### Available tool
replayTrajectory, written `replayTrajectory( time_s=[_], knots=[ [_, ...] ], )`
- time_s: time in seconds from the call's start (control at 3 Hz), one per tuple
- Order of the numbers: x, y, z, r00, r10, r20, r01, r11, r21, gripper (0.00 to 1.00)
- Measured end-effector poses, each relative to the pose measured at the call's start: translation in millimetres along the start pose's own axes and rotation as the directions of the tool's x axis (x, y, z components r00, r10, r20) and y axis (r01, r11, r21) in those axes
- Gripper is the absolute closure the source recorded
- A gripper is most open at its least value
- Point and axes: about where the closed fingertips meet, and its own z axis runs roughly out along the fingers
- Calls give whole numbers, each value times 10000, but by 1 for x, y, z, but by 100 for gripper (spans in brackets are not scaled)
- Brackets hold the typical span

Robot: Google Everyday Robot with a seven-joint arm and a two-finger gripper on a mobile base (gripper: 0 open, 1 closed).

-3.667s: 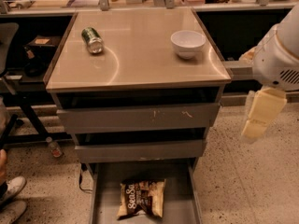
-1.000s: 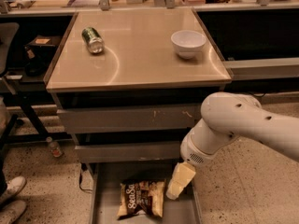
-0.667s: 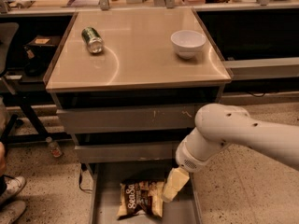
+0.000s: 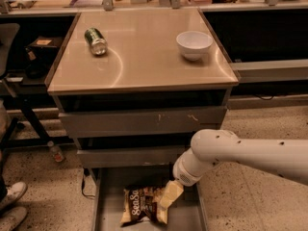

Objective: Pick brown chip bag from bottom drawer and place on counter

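Since I slid left, my claw point(image 4: 171, 194): at brown chip bag point(image 4: 139, 203), right edge.
open or shut: cannot tell.
bottom drawer point(image 4: 185, 220): bag unmoved.

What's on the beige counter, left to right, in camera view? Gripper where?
Green metal can → white round bowl. The cream gripper is low in the grey bottom drawer, at the dark-brown chip bag's right edge.

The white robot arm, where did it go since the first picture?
The white robot arm swung down and left, from beside the glossy beige counter into the long grey bottom drawer. Its claw now sits at the right edge of the crinkly dark-brown chip bag; a grasp is not visible. The bag, the green can and the white bowl have not moved.
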Motion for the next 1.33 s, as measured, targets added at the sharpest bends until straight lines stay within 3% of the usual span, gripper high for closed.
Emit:
replayTrajectory(
  time_s=[0.33, 0.67, 1.0, 1.33],
  knots=[
    [2, -3, 35, 9990, 265, -374, -277, 9991, -332, 0],
    [2, -3, 36, 9990, 272, -366, -285, 9990, -356, 0],
    [3, -1, 78, 9979, 626, -149, -636, 9950, -770, 0],
    [2, -7, 134, 9899, 1402, 221, -1372, 9851, -1037, 0]
  ],
)
